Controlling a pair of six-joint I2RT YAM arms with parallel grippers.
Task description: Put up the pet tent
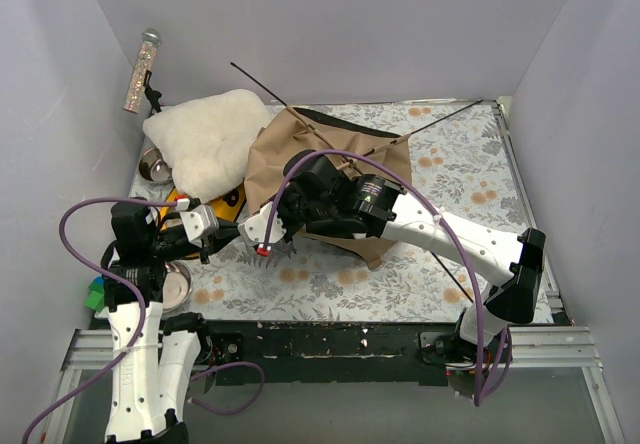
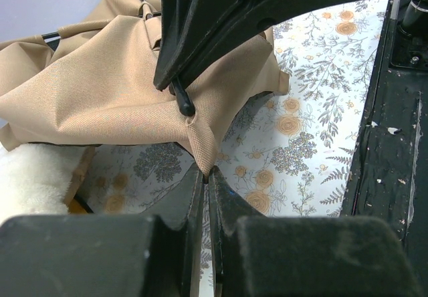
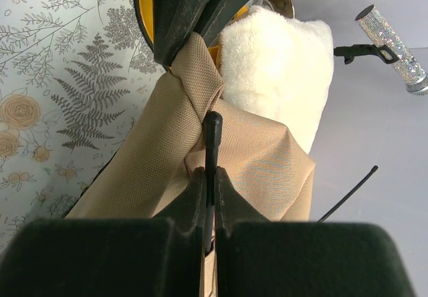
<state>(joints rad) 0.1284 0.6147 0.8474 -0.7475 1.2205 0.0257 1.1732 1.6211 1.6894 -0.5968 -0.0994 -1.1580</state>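
You're seating a pole in the pet tent [image 1: 330, 159], which is lying crumpled mid-frame. Your left gripper [image 2: 206, 176] is pinching its fabric corner [image 2: 202, 151], and your right gripper [image 3: 208, 176] is pinching the black pole tip [image 3: 212, 131]. The next move is likely calling for pushing that tip into the corner.

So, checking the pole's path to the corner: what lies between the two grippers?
Only a short fold of pet tent fabric, in the left wrist view: left gripper pinches its corner, right gripper clamps the black pole.

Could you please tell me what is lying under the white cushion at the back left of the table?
A metal bowl peeks out under the left edge of the cushion and a yellow stand at its near edge. The rest beneath it is covered.
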